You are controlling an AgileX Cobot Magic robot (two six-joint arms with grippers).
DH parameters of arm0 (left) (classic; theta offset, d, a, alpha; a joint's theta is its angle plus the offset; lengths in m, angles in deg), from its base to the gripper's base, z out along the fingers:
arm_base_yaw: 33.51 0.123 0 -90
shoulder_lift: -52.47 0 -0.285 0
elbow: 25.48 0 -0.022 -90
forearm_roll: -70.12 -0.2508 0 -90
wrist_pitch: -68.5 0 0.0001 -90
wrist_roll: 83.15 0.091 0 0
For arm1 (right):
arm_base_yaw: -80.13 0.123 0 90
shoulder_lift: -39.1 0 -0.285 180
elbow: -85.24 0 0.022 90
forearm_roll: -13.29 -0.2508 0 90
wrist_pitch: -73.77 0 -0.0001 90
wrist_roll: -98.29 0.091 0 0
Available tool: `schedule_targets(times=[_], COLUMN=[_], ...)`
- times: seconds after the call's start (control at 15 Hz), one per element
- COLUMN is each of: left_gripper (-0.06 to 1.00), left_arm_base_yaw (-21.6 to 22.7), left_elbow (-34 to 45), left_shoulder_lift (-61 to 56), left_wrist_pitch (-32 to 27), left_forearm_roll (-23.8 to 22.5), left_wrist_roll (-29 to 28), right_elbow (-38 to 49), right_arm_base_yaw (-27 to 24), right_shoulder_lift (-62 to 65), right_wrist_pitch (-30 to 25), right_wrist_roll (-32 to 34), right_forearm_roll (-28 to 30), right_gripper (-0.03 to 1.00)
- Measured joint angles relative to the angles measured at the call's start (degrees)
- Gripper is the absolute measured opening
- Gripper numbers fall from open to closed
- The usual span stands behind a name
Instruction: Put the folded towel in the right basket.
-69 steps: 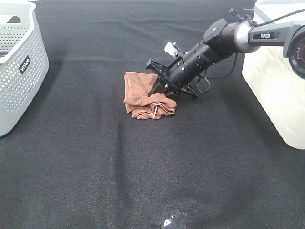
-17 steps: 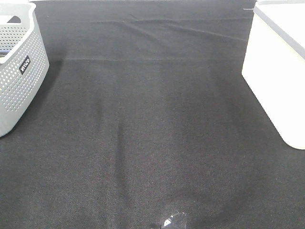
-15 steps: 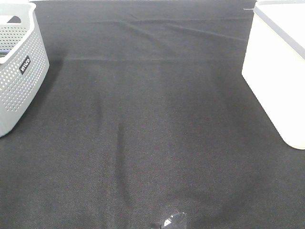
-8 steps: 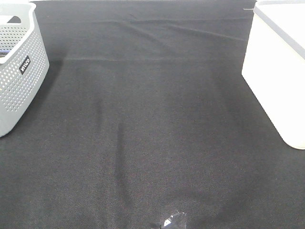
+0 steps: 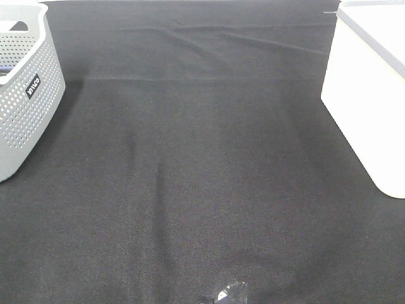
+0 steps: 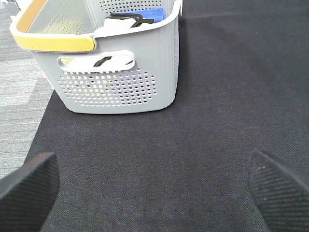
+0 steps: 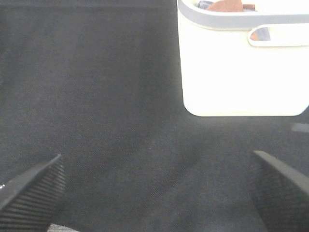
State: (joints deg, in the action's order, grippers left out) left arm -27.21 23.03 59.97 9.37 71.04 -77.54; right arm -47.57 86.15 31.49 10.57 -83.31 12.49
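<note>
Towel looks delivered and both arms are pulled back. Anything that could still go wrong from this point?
Little remains at risk. The towel shows only as a brown patch just above the rim of the right basket; how deep it sits cannot be told, so it may be perched high and could slip out. The right hand faces that basket's wall with fingers spread, so a forward move could nudge it. The black cloth has wrinkles that might snag a low pass.

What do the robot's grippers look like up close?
Only the fingertips show. The left gripper has dark, nearly black pads with a fine ribbed texture and rounded tips. The right gripper has matching pads. No cables or markings are visible.
</note>
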Motion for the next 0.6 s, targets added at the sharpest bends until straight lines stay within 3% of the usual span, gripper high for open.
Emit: schedule_targets(times=[0.6], left_gripper=[0.99], left_arm_base_yaw=[0.0], left_elbow=[0.0], left_shoulder_lift=[0.0], left_wrist_pitch=[0.0], left_forearm_roll=[0.0], left_wrist_roll=[0.0], right_elbow=[1.15], right_arm_base_yaw=[0.0], right_shoulder_lift=[0.0], right_wrist_pitch=[1.6], right_wrist_roll=[0.0], right_forearm_roll=[-0.46], right_gripper=[0.98])
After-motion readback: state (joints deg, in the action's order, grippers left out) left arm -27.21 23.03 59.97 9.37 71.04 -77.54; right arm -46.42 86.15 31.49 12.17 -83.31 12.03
